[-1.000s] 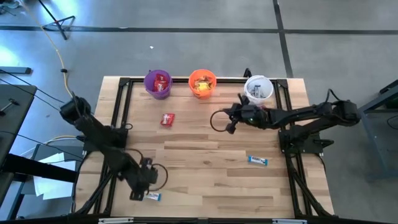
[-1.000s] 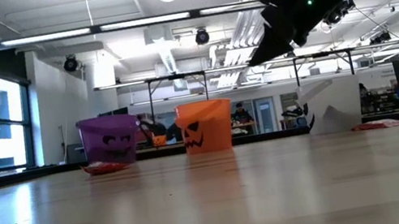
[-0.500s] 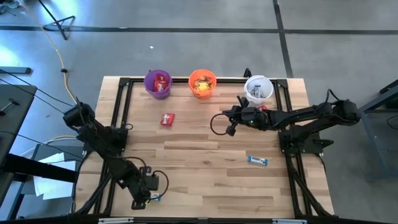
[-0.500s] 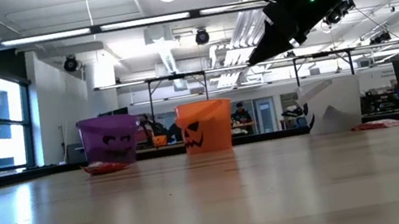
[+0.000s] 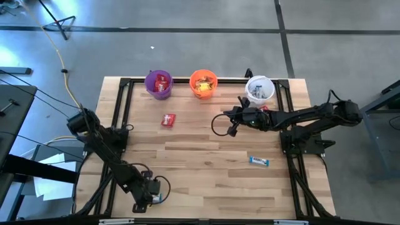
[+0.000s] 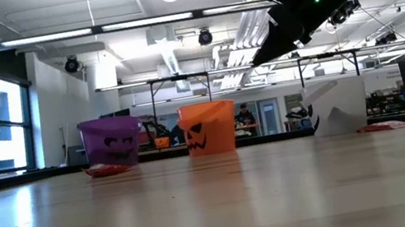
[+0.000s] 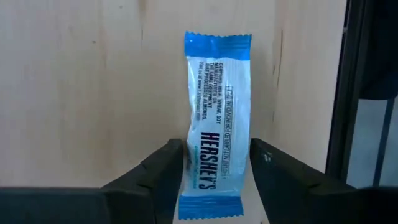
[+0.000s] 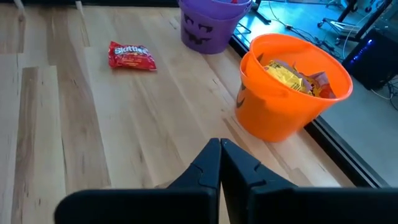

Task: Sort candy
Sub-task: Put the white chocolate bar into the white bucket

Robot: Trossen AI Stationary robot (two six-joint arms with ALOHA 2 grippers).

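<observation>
A blue-and-white candy bar [image 7: 216, 118] lies flat on the wood near the table's front left edge [image 5: 156, 197]. My left gripper [image 7: 216, 150] is over it, open and pointing down, one finger beside each long edge of the bar near one end [image 5: 152, 192]. My right gripper [image 8: 221, 163] hangs shut and empty in the air in front of the orange bucket [image 8: 289, 87] [image 5: 232, 128]. A red packet [image 5: 168, 120] and a second blue-and-white bar [image 5: 259, 161] lie loose on the table. My left gripper has a finger [image 7: 166, 163] beside each long edge of the bar [image 7: 208, 171], coming from above and lying across it. I cannot tell whether the fingers touch the wrapper. The bar lies flat on the table.
Purple [image 5: 159, 84], orange [image 5: 204, 84] and white [image 5: 259, 89] buckets stand in a row along the far edge, with candy inside. Another red packet [image 6: 384, 126] lies by the white bucket. A black frame rail [image 7: 354, 93] runs close beside the left gripper.
My left gripper has moved toward the table's near edge and come over the blue-and-white bar, which has stayed where it lay.
</observation>
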